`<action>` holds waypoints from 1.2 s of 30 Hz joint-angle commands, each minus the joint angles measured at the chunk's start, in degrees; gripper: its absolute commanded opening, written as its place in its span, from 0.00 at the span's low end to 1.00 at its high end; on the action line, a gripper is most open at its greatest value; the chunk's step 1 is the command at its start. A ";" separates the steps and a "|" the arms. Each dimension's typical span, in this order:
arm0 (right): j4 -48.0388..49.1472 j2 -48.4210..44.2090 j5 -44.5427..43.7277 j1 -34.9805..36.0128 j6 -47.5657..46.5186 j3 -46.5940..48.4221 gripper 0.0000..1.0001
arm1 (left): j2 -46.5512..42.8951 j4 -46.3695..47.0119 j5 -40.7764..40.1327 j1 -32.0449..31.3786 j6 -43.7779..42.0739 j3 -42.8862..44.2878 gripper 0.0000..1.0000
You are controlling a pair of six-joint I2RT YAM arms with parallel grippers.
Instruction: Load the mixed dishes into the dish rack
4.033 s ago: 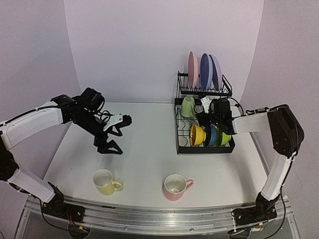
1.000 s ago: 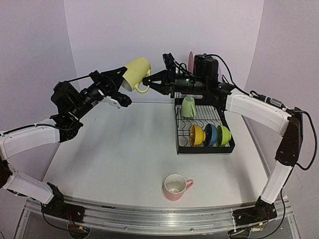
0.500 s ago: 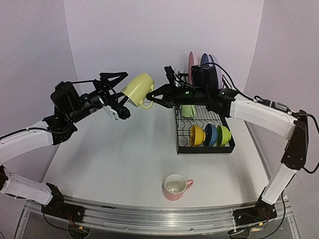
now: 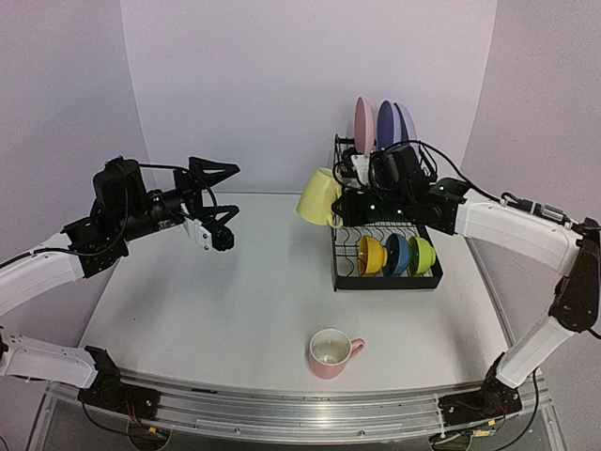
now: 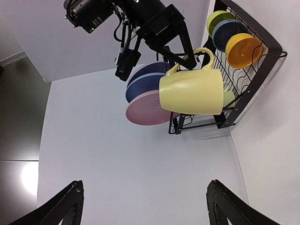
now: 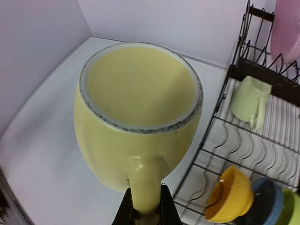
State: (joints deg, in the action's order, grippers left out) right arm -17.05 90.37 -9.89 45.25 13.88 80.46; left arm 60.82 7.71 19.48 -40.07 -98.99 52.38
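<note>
The yellow mug (image 4: 317, 196) hangs in the air just left of the black wire dish rack (image 4: 387, 285), with my right gripper (image 4: 337, 214) shut on its handle. The right wrist view looks at the underside of the yellow mug (image 6: 140, 103), with the jaws of the right gripper (image 6: 144, 208) pinching the handle. My left gripper (image 4: 222, 203) stands open and empty, well left of the mug. In its wrist view the left gripper (image 5: 146, 206) has wide-spread fingers, far from the yellow mug (image 5: 192, 91). A pink mug (image 4: 331, 352) sits upright on the table near the front.
Pink (image 4: 362, 122), dark blue (image 4: 384, 122) and lilac (image 4: 405, 120) plates stand in the rack's upper shelf. Yellow (image 4: 370, 255), blue (image 4: 396, 254) and green (image 4: 422, 255) bowls stand on edge in the lower tray. A pale green mug (image 6: 251, 101) rests there too.
</note>
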 commanded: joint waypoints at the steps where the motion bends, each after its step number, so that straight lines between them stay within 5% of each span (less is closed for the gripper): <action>1: 5.17 -2.27 -15.12 -0.27 -29.64 -1.43 0.00 | -0.59 -0.07 0.17 -0.02 0.98 0.85 0.90; 4: 8.40 -2.07 -15.76 -2.83 -36.53 -4.49 0.00 | -0.85 0.22 -0.31 -0.01 1.08 0.64 0.90; 20: 19.63 4.45 -10.89 -14.92 -43.40 -9.65 0.00 | -1.27 1.51 -2.78 0.00 2.34 -0.39 0.90; 36: 25.02 8.27 -10.87 -20.65 -38.34 -12.51 0.00 | -0.69 1.88 -4.19 0.00 3.10 -0.82 0.90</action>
State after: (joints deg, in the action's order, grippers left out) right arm -0.93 97.36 -20.29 25.65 -26.78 68.02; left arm 60.80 7.57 16.21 -40.07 -96.97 52.27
